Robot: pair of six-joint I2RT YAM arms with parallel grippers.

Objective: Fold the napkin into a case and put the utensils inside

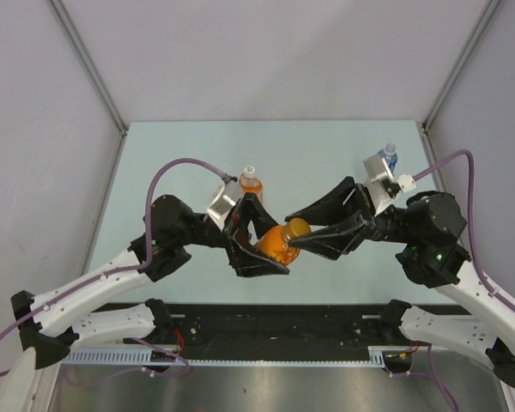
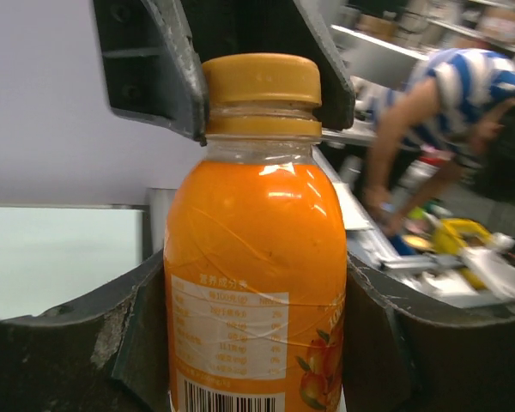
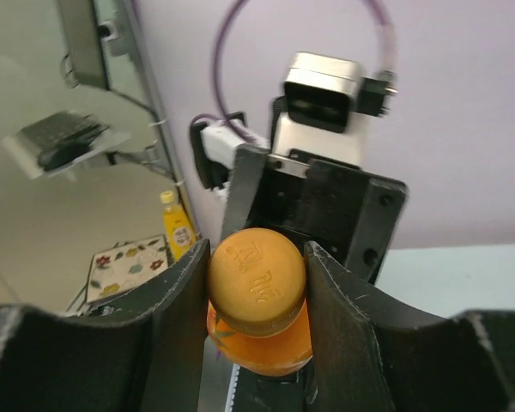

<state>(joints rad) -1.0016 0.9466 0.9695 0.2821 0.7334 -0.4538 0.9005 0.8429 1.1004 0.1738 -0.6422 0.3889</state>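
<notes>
White links (image 1: 86,287); purple cables (image 1: 182,162); black left tool (image 1: 259,242), right tool (image 1: 297,230).

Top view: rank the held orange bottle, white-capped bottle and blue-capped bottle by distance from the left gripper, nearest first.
1. orange bottle: clamped in the left gripper, mid-table.
2. white-capped bottle: just behind that gripper, not touching it.
3. blue-capped bottle: far right side, behind the right arm's wrist.

L end effector (image 1: 262,242) & R end effector (image 1: 297,233) both clamp bottle (image 1: 275,244).
</notes>
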